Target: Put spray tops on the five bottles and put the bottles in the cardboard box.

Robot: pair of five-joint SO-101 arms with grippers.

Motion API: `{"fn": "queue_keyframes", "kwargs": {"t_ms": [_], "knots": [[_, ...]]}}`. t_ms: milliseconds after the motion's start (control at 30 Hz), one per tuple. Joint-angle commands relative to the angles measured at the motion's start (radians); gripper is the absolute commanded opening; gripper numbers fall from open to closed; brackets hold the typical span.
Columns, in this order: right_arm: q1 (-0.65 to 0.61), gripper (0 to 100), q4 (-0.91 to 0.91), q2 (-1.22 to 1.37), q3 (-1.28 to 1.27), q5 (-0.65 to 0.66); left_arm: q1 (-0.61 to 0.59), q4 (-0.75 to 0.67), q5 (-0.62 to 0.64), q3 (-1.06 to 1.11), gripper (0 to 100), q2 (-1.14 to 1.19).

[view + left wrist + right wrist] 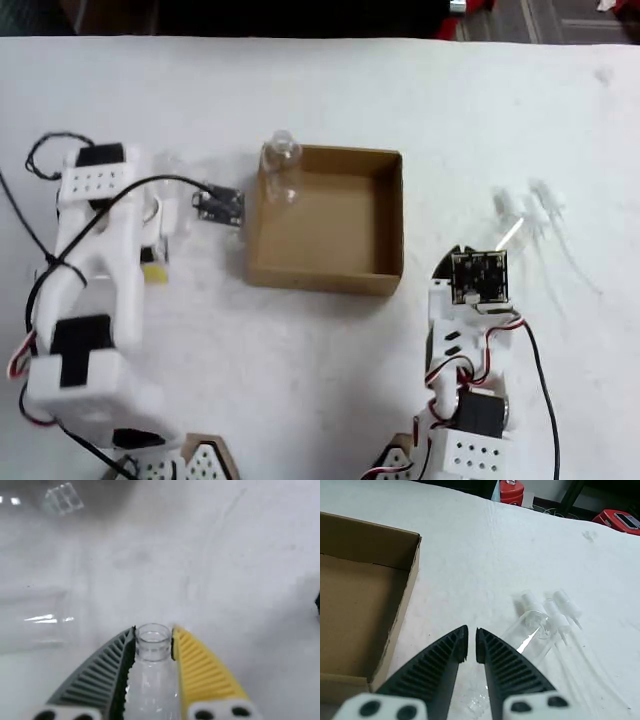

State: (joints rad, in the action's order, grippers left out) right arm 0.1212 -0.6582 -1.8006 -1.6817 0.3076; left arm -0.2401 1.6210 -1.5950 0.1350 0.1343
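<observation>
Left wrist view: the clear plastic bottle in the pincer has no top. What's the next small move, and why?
Probably send the right pincer forward to one of the white spray tops: the clear plastic bottle in the left pincer has an open neck, and the right pincer looks empty.

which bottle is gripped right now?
The capless bottle, its neck between the fingers of the left gripper. The corner bottle at the cardboard box and the loose bottle beside the spray tops sit free.
</observation>
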Motion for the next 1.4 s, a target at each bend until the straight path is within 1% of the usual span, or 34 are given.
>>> {"fn": "queue_keyframes", "kwargs": {"t_ms": [0, 100, 200, 400, 533, 700, 767, 867, 933, 1067, 1167, 1200, 1267, 1367], "knots": [[-0.007, 2.1, 0.018, -0.001, -0.008, 0.011, 0.05, 0.153, 0.064, -0.11, 2, -0.189], [-0.007, 2.1, 0.018, -0.001, -0.008, 0.011, 0.073, 0.149, 0.192, -0.118, 2, -0.308], [-0.007, 2.1, 0.018, -0.001, -0.008, 0.011, 0.12, 0.152, 0.322, -0.112, 2, -0.437], [-0.007, 2.1, 0.018, -0.001, -0.008, 0.011, 0.282, 0.146, 0.634, -0.12, 2, -0.71], [-0.007, 2.1, 0.018, -0.001, -0.008, 0.011, 0.386, 0.072, 0.856, -0.112, 2, -0.855], [-0.007, 2.1, 0.018, -0.001, -0.008, 0.011, 0.446, -0.005, 1.18, -0.112, 2, -0.947], [-0.008, 2.1, 0.018, -0.001, -0.008, 0.011, 0.483, -0.025, 1.283, -0.112, 2, -0.972], [-0.012, 2.1, 0.016, -0.001, -0.008, 0.011, 0.553, -0.064, 1.363, -0.109, 2, -0.986], [-0.042, 2.1, -0.004, -0.001, -0.008, 0.011, 0.587, -0.094, 1.395, -0.109, 2, -0.984], [-0.136, 2.1, -0.036, -0.002, -0.008, 0.011, 0.624, -0.152, 1.488, -0.11, 2, -0.992], [-0.242, 2.1, -0.038, -0.002, -0.008, 0.011, 0.627, -0.206, 1.556, -0.106, 2, -0.987], [-0.278, 1.9, -0.038, -0.004, -0.002, 0.011, 0.627, -0.235, 1.568, -0.089, 2, -0.987], [-0.351, 1.8, -0.038, -0.004, 0.04, 0.011, 0.627, -0.336, 1.585, -0.02, 2, -0.992], [-0.435, 1.7, -0.045, -0.004, 0.161, 0.003, 0.627, -0.486, 1.583, 0.081, 2, -0.993]]}}
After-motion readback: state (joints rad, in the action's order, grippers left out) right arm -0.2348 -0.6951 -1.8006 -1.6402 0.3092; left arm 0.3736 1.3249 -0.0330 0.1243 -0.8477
